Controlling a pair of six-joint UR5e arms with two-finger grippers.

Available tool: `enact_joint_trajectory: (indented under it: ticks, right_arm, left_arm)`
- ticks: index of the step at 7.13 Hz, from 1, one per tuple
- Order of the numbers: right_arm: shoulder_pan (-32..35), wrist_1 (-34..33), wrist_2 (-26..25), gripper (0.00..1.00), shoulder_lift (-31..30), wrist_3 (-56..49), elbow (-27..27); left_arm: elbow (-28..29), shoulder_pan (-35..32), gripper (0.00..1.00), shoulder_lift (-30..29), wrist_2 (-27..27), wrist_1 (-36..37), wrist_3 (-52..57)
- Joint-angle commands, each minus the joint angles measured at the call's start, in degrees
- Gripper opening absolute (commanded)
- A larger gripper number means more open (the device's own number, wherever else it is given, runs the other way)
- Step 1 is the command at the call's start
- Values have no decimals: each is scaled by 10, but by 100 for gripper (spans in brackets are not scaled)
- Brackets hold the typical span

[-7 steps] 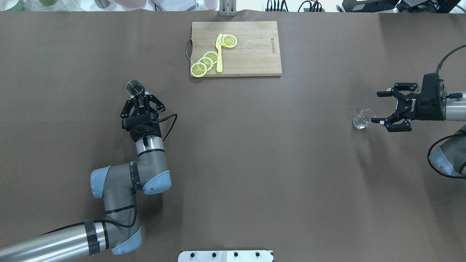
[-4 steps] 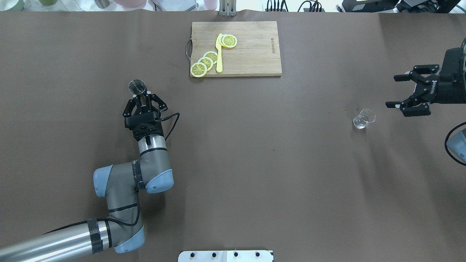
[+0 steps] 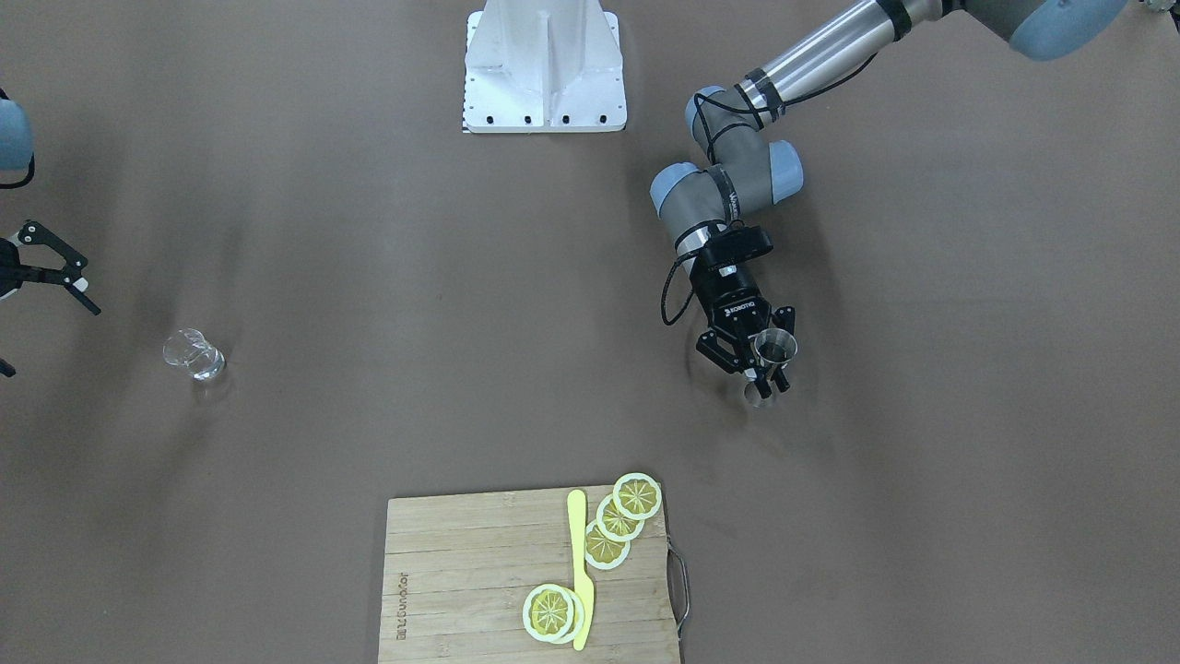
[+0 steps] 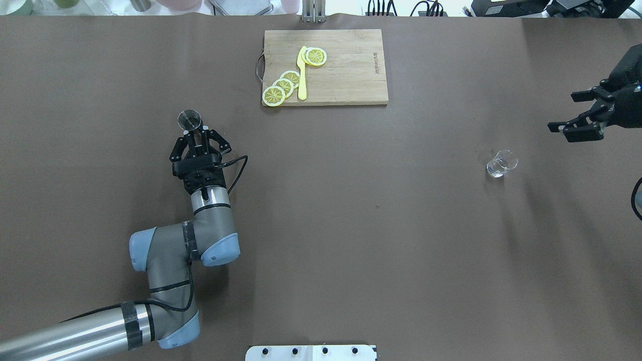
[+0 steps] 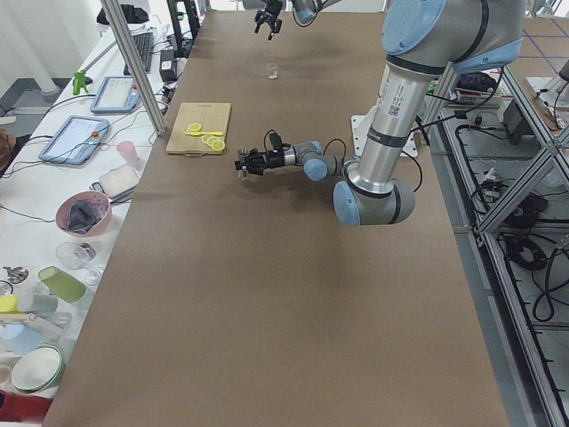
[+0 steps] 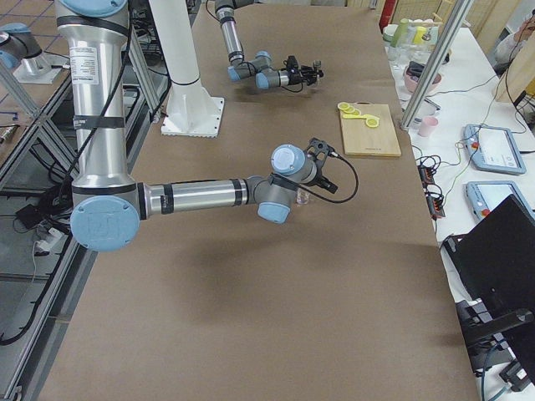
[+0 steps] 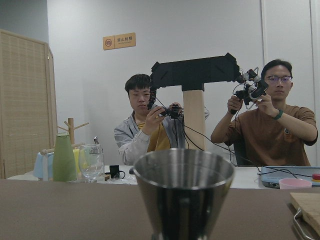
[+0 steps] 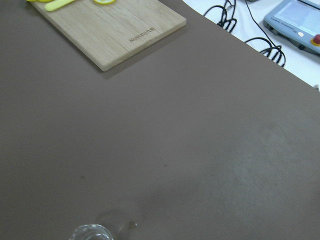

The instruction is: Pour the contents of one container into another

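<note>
Steel jigger (image 4: 189, 119): We see it upright with its rim level in the robot's left half of the table (image 4: 351, 225), somewhat nearer the far edge than the near one. It has stayed practically still over the last second. We cannot tell whether it holds anything, or whether its base is clear of the table.

Left gripper (image 4: 195, 131): The fingers are clamped on the jigger's waist, wrist low and roughly horizontal. The hold looks the same as a second ago.

Glass tumbler (image 4: 500, 163): It stands upright toward the table's right end, about midway between the near and far edges, and has not moved. It is well apart from the jigger.

Right gripper (image 4: 562, 111): This is where the real change lies. A second ago its spread fingers were right at the tumbler. Now it has pulled back to the table's right edge and toward the far side, jaws wide and holding nothing.

Meaning for the task: We judge the tumbler is placed and left free, so the receiving side is ready. Pouring has not begun, and the jigger must first be carried level across most of the table.

Surroundings: A cutting board (image 4: 346, 70) sits at the middle of the far edge with lemon slices (image 4: 283, 86) and a yellow knife (image 4: 302, 75). It lies off the direct line between jigger and tumbler.
</note>
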Motion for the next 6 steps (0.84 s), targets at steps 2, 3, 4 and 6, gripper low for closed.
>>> enact_joint_trajectory:
  ticks: [2, 3, 4, 6]
  right_arm:
    - [29, -174, -35, 100, -9, 2, 41]
    - [61, -224, -24, 100, -17, 1, 40]
    - [115, -293, 26, 100, -17, 1, 33]
    - [207, -456, 150, 100, -12, -8, -7]
  left_arm:
    - [3, 0, 0, 0, 0, 0, 0]
    - [4, 0, 0, 0, 0, 0, 0]
    - [8, 1, 0, 0, 0, 0, 0]
    - [9, 2, 8, 2, 0, 0, 0]
